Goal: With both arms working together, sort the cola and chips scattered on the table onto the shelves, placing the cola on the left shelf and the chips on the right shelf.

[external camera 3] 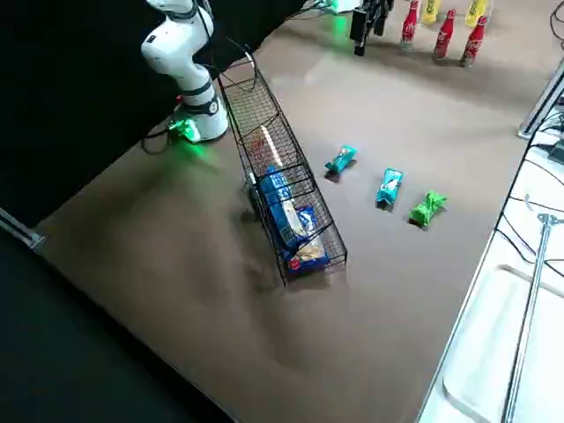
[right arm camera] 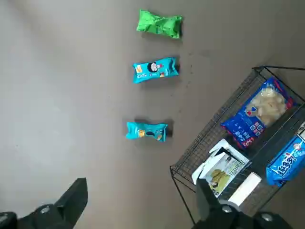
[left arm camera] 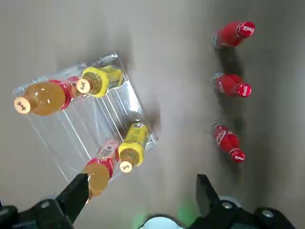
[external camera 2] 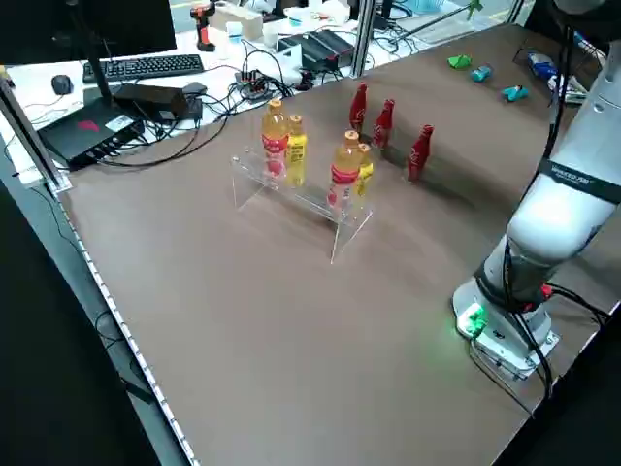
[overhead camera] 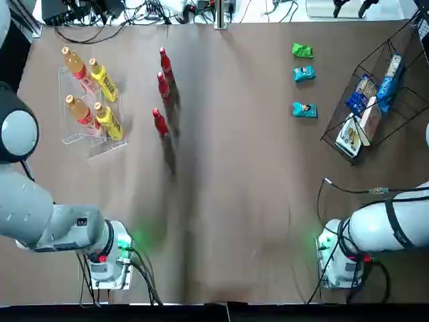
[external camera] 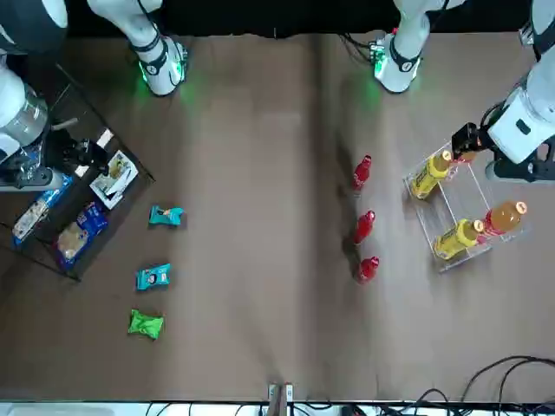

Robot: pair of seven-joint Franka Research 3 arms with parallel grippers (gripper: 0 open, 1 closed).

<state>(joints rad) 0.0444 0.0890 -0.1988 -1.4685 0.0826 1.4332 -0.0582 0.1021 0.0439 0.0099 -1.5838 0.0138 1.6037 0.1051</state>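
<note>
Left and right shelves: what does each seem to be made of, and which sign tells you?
The left shelf looks like clear, glossy plastic, probably acrylic: the tabletop shows through it. The right shelf seems to be black-coated metal wire, judging by its thin bars and open mesh.

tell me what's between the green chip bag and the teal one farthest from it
The other teal-blue bag lies between the green bag and the farthest teal-blue one; the right wrist view shows it.
</note>
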